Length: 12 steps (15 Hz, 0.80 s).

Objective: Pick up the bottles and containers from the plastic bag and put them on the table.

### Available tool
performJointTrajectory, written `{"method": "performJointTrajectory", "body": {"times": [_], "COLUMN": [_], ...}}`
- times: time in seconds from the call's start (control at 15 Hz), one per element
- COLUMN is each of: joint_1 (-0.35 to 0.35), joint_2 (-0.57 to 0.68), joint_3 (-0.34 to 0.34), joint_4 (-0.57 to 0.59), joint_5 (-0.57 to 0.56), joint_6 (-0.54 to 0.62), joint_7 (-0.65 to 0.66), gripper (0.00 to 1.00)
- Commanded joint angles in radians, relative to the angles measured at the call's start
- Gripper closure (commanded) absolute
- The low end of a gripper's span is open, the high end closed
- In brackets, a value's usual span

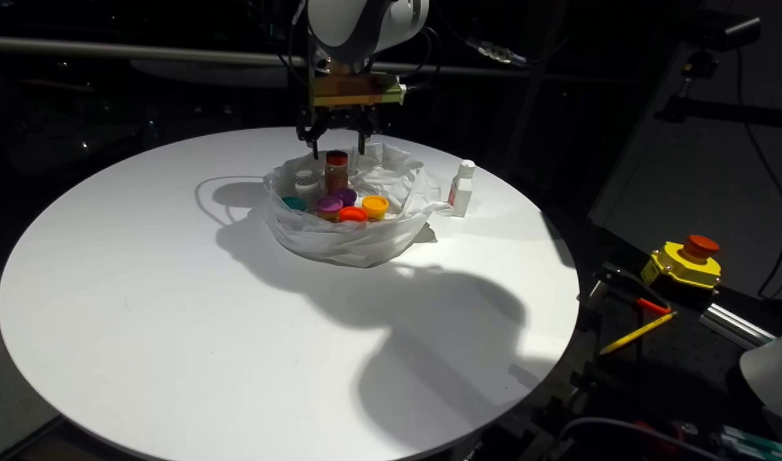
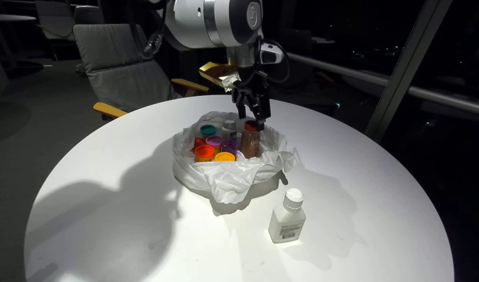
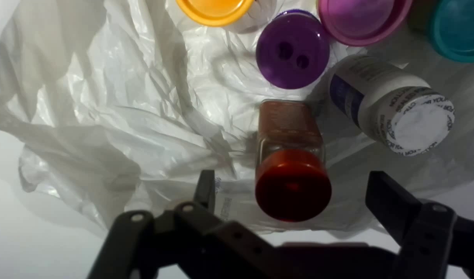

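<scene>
white bottle, red-capped brown jar, wrinkled bag

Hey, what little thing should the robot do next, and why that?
I think the gripper should ease down a little while staying open, to get a better hold. In the wrist view there's a gap on either side of the red cap, and the brown bottle is inside the plastic bag, so it's probably the one to lift out.

The floor is dim, the armchair grey, the windows black.
</scene>
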Motion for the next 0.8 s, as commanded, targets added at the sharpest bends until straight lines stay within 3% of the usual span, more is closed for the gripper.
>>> {"method": "performJointTrajectory", "body": {"times": [0.0,0.07,0.13,0.27,0.6,0.73], "joint_1": [-0.029,-0.033,-0.042,-0.049,-0.04,-0.024], "joint_2": [0.017,0.025,0.027,0.032,0.029,0.008], "joint_3": [0.017,0.02,0.029,0.037,0.026,0.015], "joint_4": [0.032,0.039,0.04,0.039,0.03,0.005], "joint_5": [0.046,0.056,0.074,0.096,0.095,0.079], "joint_6": [0.008,0.006,0.003,-0.004,0.005,0.024], "joint_7": [-0.001,-0.001,-0.004,-0.006,-0.003,0.006], "gripper": [0.0,0.05,0.26,0.3,0.69,0.76]}}
